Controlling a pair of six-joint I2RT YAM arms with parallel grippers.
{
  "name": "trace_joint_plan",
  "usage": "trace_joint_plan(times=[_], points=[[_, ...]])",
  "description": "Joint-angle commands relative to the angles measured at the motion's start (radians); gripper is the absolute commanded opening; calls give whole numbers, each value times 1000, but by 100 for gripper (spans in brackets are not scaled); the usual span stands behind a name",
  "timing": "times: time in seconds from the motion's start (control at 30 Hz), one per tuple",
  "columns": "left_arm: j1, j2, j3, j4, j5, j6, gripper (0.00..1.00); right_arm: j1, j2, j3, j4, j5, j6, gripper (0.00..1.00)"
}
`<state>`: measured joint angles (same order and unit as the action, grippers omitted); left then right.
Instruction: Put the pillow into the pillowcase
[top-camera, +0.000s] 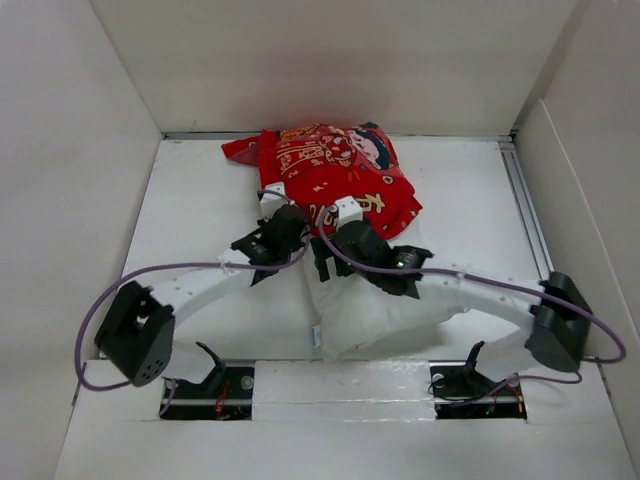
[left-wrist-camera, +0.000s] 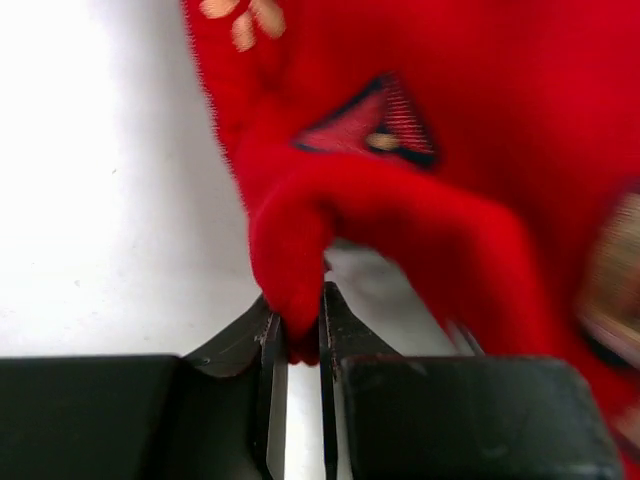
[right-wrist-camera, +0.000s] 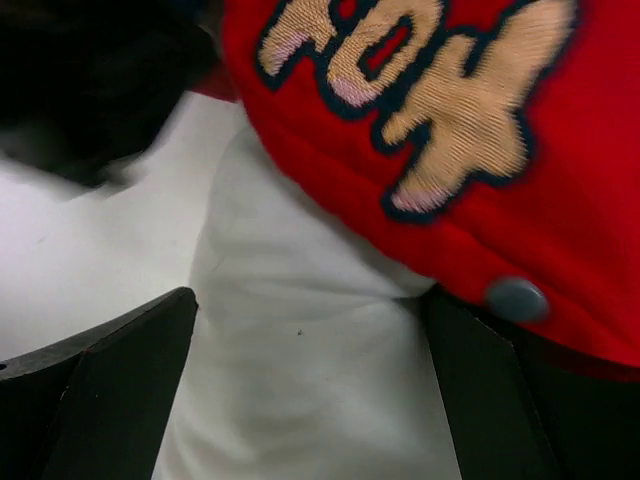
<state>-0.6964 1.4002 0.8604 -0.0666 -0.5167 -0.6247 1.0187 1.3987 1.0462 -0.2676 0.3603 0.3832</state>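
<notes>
1. The left gripper (left-wrist-camera: 298, 330) has its jaws almost closed, pinching a small fold of the red pillowcase (left-wrist-camera: 480, 150) at its near edge. The fold bulges up just above the fingertips, so the grip looks firm but shallow.
2. The right gripper (right-wrist-camera: 310, 380) has its jaws spread wide with nothing clamped. Its fingers straddle the far end of the white pillow (right-wrist-camera: 300, 330), one on each side. Contact with the pads cannot be told from the wrist view.
3. The pillowcase edge, with gold lettering and a grey snap button (right-wrist-camera: 516, 298), drapes over the top of the pillow end just ahead of the right fingers.
4. In the top view the pillowcase lies crumpled at the far middle of the white table (top-camera: 190, 200). The pillow lies between the two arms, its far end touching or under the red cloth and its near end close to the arm bases.
5. Done, as a judgement: the hem is captured on the left side and the pillow end sits at the mouth. Whether that end is inside the opening or merely under the cloth cannot be told.
6. Left to do: nearly all of it. Most of the pillow is bare outside the case, so the mouth needs opening wide and the pillow feeding fully in.
7. Risk: the shallow pinch may slip once the pillow drags on the fabric.
</notes>
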Motion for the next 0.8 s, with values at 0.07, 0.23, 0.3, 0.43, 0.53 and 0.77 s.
trace_joint_plan(times=[0.07, 0.23, 0.3, 0.43, 0.53, 0.77], points=[[-8, -216, 68, -73, 86, 10, 0, -37, 293, 106, 103, -86, 55, 100], [-8, -285, 126, -139, 208, 34, 0, -92, 359, 190, 171, -81, 91, 0], [-8, -339, 114, -119, 294, 43, 0, -146, 261, 199, 238, -133, 114, 0], [-8, -433, 104, -110, 423, 43, 0, -253, 114, 232, 313, -197, 210, 0], [-8, -486, 104, -99, 510, 43, 0, -363, 13, 180, 483, -345, 278, 0], [-8, -563, 179, -108, 595, 52, 0, -393, -32, 233, 542, -405, 318, 0]])
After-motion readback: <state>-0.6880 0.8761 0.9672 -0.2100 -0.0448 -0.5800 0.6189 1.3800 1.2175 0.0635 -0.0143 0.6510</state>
